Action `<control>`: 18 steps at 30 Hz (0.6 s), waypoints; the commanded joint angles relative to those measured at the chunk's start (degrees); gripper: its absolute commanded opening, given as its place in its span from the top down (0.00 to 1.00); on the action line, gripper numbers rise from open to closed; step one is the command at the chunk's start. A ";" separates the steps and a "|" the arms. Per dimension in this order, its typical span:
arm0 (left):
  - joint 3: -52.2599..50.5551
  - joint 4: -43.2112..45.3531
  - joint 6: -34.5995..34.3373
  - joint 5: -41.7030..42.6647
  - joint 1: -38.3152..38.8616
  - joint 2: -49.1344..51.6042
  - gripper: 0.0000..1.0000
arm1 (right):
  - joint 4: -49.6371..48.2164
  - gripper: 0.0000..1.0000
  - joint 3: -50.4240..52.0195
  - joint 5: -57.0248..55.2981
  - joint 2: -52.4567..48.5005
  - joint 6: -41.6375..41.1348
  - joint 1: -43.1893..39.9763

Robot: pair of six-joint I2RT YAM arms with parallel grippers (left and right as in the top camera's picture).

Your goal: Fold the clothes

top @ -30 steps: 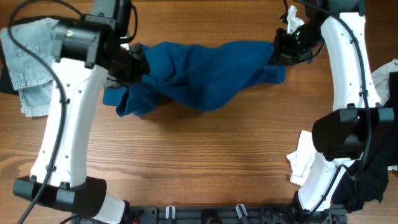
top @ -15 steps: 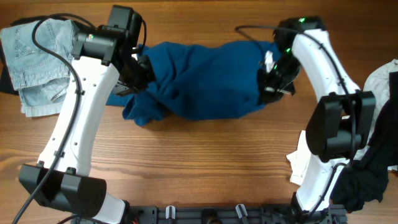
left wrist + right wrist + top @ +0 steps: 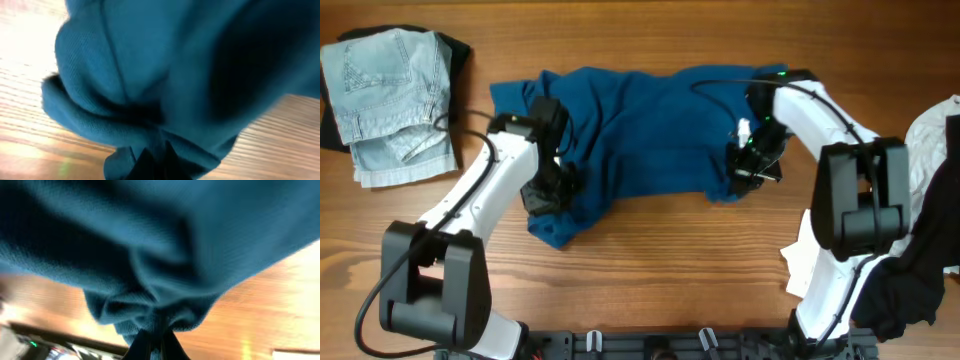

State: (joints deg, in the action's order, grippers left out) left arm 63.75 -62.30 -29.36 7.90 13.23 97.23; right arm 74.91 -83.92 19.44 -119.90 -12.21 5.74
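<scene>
**Shirt bunched mid-fold, both hands pinched on it**

Blue shirt (image 3: 650,130) sits mid-desk (image 3: 650,270), toward 12 o'clock. Left hand (image 3: 546,193) pinches its 8 o'clock edge, right hand (image 3: 743,174) its 4 o'clock edge. Risk: an uneven pull slips a thin pinch and the fold lands skewed.

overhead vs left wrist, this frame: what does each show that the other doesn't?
Only overhead: the full spread of the dark blue shirt, the right tool shut on its right edge, pale denim at the far left corner, and a white piece and a black piece at the right edge.
Only left wrist: a close-up of the folds bunching down into the left tool, with the weave and a seam visible.
Both: the shirt, the left tool shut on it, and the wooden table.
</scene>
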 commanded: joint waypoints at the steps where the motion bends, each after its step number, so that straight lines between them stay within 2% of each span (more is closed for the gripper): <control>1: -3.15 3.48 -3.32 -3.37 -3.41 -0.44 0.96 | -2.45 0.96 0.00 -0.13 0.52 -5.09 -6.75; 6: -3.15 7.34 -3.34 -8.09 -10.54 -0.44 0.96 | -3.41 0.96 0.00 0.72 0.52 -6.21 -15.98; 10: -3.13 11.67 -4.13 -9.09 -19.06 -0.44 0.96 | -4.20 0.96 0.00 0.70 0.52 -6.40 -21.03; 15: -3.17 8.74 -3.87 -9.09 -27.56 -0.44 0.96 | -5.16 0.96 0.00 0.63 0.52 -7.37 -24.28; 18: -3.17 8.48 -2.05 -9.07 -30.56 -0.44 0.96 | -8.50 0.96 0.02 -4.04 0.52 -7.30 -25.03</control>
State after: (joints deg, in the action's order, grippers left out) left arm 60.73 -53.71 -32.45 0.34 -14.11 97.23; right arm 68.86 -83.92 19.88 -119.90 -18.41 -18.22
